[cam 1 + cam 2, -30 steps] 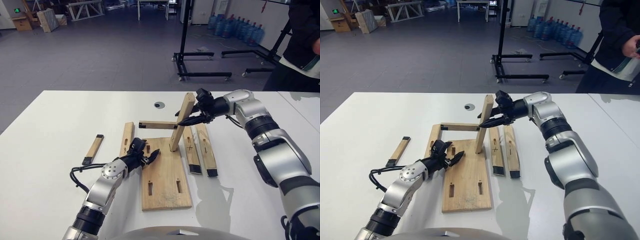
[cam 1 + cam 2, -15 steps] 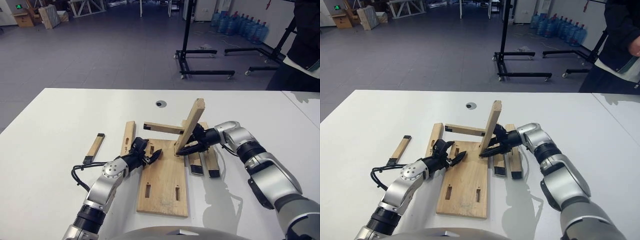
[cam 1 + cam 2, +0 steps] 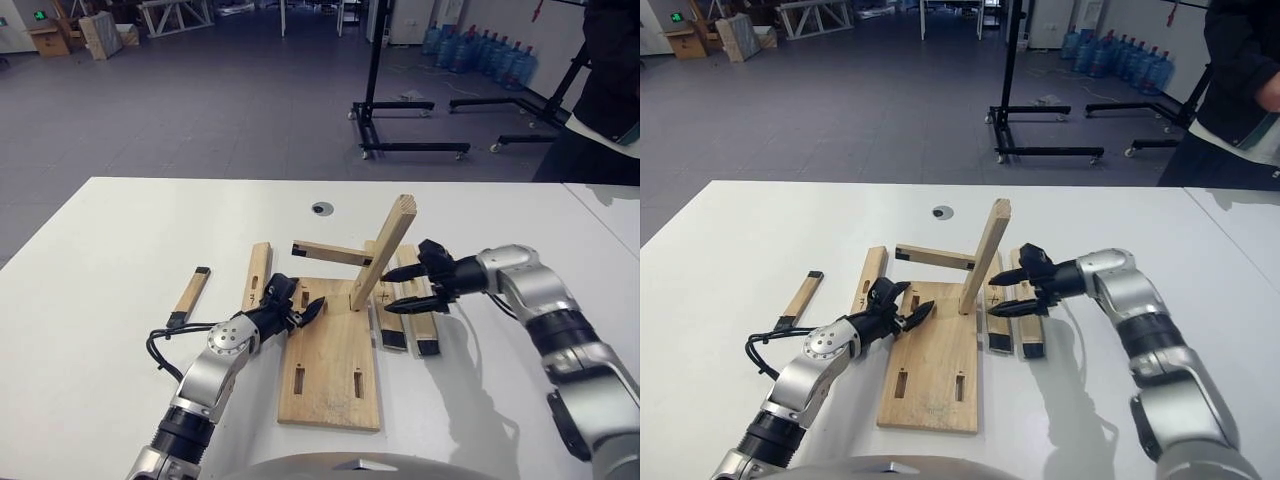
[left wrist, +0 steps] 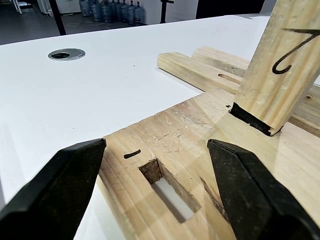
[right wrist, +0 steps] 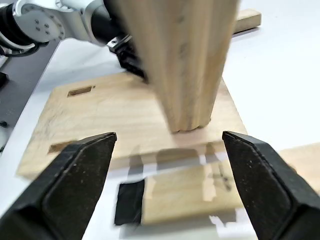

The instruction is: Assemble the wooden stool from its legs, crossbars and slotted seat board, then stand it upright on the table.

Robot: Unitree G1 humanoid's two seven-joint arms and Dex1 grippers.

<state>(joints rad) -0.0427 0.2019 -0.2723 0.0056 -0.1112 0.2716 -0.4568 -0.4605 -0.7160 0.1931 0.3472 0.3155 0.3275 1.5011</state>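
Now right gripper (image 3: 386, 293) has released leg (image 3: 385, 250) and backed off, wide open, empty; leg stands tilted in board (image 3: 330, 385) unaided. Left gripper (image 3: 308, 308) open at board edge, empty.

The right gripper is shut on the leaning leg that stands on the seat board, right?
Not quite. The right gripper is open, its fingers spread either side of the leg without touching it, as the right wrist view shows. The leg does stand leaning on the seat board.
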